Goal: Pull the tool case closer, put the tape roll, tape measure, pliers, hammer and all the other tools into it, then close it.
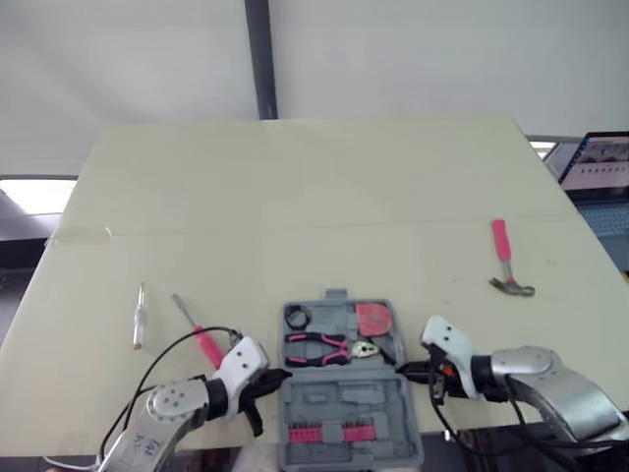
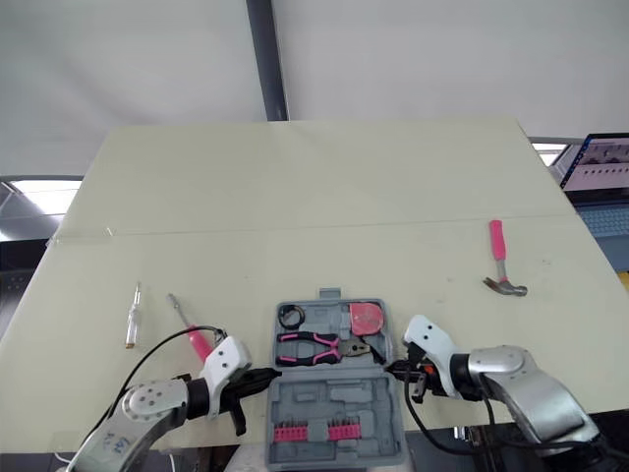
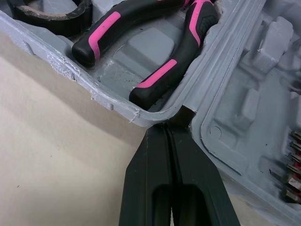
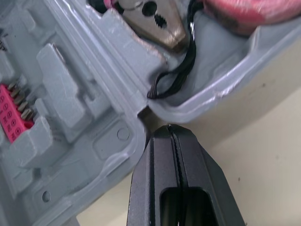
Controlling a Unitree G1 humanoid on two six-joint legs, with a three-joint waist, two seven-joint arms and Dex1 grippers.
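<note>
The grey tool case (image 1: 346,401) lies open at the table's near edge. Its far half holds a black tape roll (image 1: 298,317), a pink tape measure (image 1: 373,318) and pink-handled pliers (image 1: 319,346). My left gripper (image 1: 280,377) is shut, with its tip against the case's left hinge notch (image 3: 186,115). The right gripper (image 1: 403,371) is also shut, its tip (image 4: 170,127) just off the right hinge notch. A pink-handled hammer (image 1: 506,261) lies on the table to the far right. A pink-handled screwdriver (image 1: 201,339) and a pale slim tool (image 1: 139,317) lie to the left.
The case's near half carries rows of pink bit holders (image 1: 329,433) and overhangs the table's front edge. A laptop screen (image 1: 604,162) stands beyond the table's right edge. A seam (image 1: 295,228) crosses the cream tabletop.
</note>
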